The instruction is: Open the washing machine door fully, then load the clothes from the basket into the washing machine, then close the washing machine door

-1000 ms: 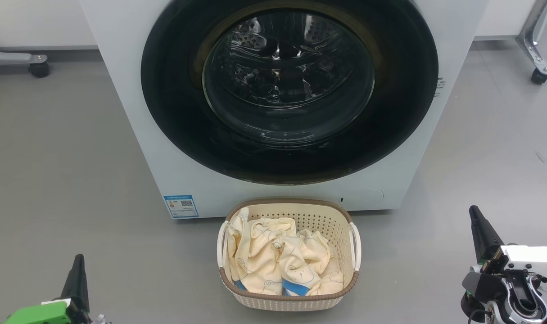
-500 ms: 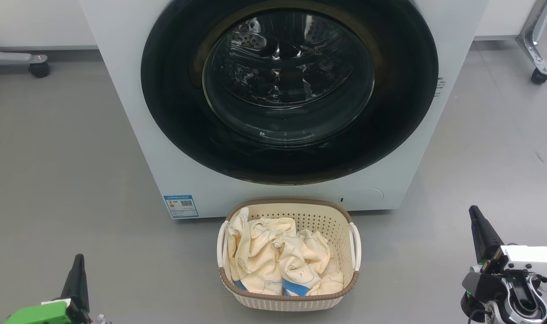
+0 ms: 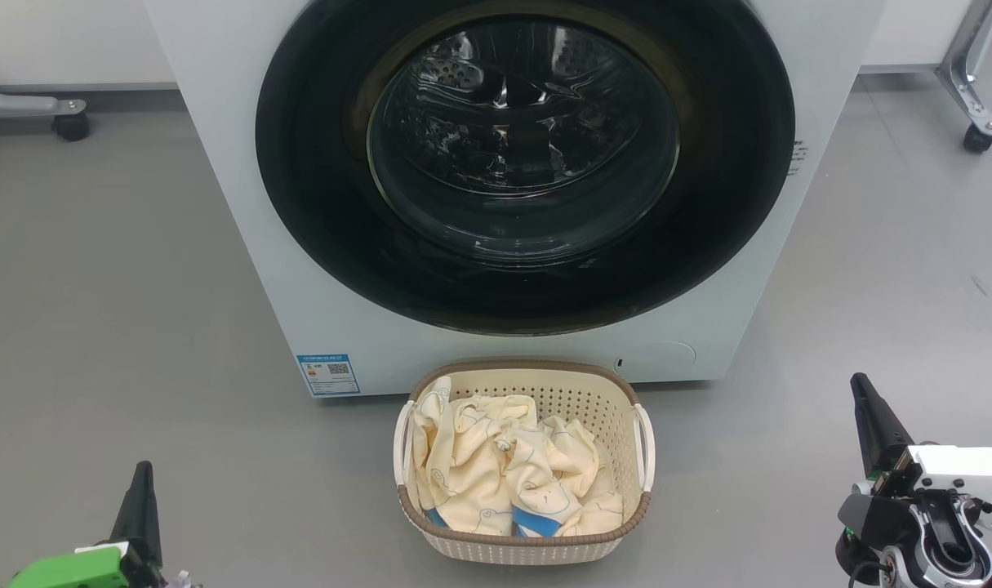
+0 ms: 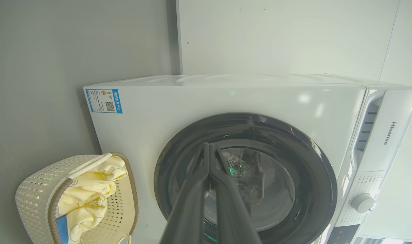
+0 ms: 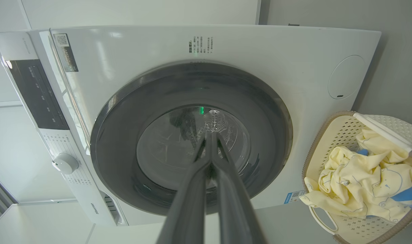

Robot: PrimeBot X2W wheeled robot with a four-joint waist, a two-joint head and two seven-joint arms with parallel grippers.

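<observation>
The white washing machine [image 3: 218,163] stands ahead with its round black-ringed door [image 3: 316,220] closed flat against the front. Right before it on the floor sits the cream basket [image 3: 536,549], holding pale yellow clothes [image 3: 496,478] with blue patches. My left gripper [image 3: 142,474] rests shut at the lower left, well left of the basket. At the lower right my right gripper [image 3: 859,385] is shut too, empty, right of the basket. The wrist views show the door [image 4: 314,169] [image 5: 124,128], basket [image 4: 33,196] [image 5: 328,149], clothes [image 4: 87,193] [image 5: 361,189] and closed fingertips [image 4: 208,145] [image 5: 211,135].
Grey floor spreads on both sides of the machine. A wheeled metal leg [image 3: 973,98] stands at the far right, and another caster foot [image 3: 63,114] at the far left by the wall. A blue label [image 3: 328,374] marks the machine's lower left front.
</observation>
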